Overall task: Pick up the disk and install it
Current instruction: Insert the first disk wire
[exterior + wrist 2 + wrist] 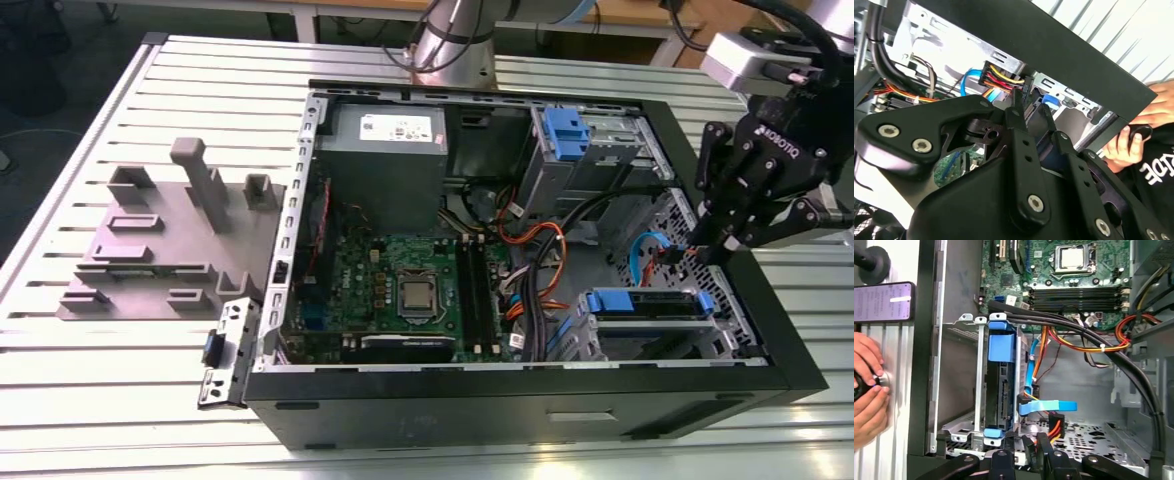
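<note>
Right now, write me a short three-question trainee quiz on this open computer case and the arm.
1. True or false: the gripper is over the grey fixture plate at the exterior view's left.
2. Which colour are the rails of the disk in the drive bay? A red, B blue, C green.
3. Fill in: in the first wrist view a person's hand rests outside the case, near a ____.

Key: 1 false, it is at the case's side on the exterior view's right, by the cables. 2 B. 3 phone.

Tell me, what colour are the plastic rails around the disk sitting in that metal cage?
Blue. The carrier rails framing the disk show best in the first wrist view.
</note>
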`<state>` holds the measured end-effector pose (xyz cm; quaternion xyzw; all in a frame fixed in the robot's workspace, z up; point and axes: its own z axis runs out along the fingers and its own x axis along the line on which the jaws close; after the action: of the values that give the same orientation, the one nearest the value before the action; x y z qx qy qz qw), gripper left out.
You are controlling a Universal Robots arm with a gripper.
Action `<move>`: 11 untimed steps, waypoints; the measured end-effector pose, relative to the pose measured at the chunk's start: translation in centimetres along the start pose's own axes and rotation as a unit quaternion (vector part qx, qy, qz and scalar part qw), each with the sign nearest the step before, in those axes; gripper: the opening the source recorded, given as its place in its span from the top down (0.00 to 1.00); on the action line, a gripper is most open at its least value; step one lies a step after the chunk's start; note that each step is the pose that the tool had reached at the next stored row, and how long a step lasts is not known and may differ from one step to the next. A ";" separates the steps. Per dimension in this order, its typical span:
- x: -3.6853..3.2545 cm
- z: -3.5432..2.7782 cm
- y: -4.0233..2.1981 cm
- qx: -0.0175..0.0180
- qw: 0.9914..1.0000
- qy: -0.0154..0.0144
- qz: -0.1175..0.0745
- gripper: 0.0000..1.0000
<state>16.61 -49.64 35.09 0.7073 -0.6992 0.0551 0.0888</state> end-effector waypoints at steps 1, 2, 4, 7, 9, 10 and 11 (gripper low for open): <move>-0.08 0.05 -0.02 0.000 1.000 0.004 0.000 0.69; -0.16 0.09 -0.03 0.000 1.000 0.007 0.000 0.69; -0.36 0.12 -0.08 0.000 1.000 0.012 0.000 0.69; -0.65 0.13 -0.13 0.000 1.000 0.014 -0.001 0.69; -0.77 0.18 -0.13 0.001 1.000 0.014 -0.003 0.69; -0.81 0.18 -0.14 0.001 1.000 0.014 -0.006 0.69; -0.83 0.20 -0.15 0.002 1.000 0.014 -0.010 0.69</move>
<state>16.74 -48.87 34.72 0.7138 -0.6904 0.0657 0.0977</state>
